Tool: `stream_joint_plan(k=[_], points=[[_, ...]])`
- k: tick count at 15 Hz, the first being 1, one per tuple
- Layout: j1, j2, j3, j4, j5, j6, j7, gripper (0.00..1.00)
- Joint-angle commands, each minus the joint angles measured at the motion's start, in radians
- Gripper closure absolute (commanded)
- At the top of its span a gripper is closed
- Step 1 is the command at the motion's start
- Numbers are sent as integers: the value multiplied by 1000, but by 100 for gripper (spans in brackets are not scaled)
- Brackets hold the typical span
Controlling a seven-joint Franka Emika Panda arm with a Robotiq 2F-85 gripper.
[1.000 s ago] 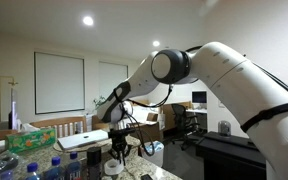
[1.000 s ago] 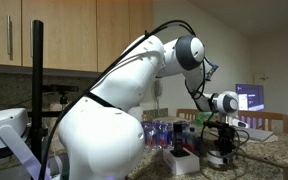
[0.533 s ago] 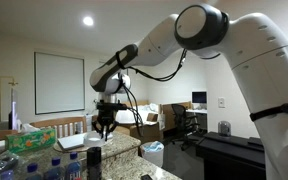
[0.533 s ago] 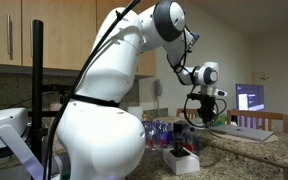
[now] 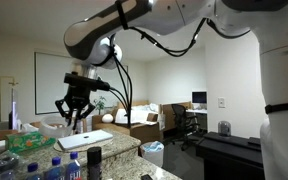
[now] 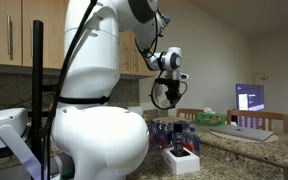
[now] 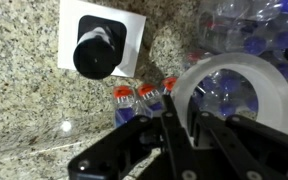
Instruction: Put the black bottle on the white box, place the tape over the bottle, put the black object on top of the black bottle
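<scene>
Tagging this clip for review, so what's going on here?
The arm's fingers are shut on the rim of the tape, holding it up in the air above the granite counter. The black bottle stands upright on the white box below and to one side. The tape is not yet over the bottle.

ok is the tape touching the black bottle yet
Apart. Wrist view: the tape, pinched in the gripper, is off to one side of the black bottle, with granite countertop showing between them.
</scene>
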Motion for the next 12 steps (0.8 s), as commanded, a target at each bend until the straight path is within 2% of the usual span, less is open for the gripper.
stream_joint_plan(k=[1,7,12], points=[[2,-112,34,-103,28,14,93,91],[-45,-212,15,-174,86,-131,204,91],[-97,-216,-31,-194,166,-261,186,92]])
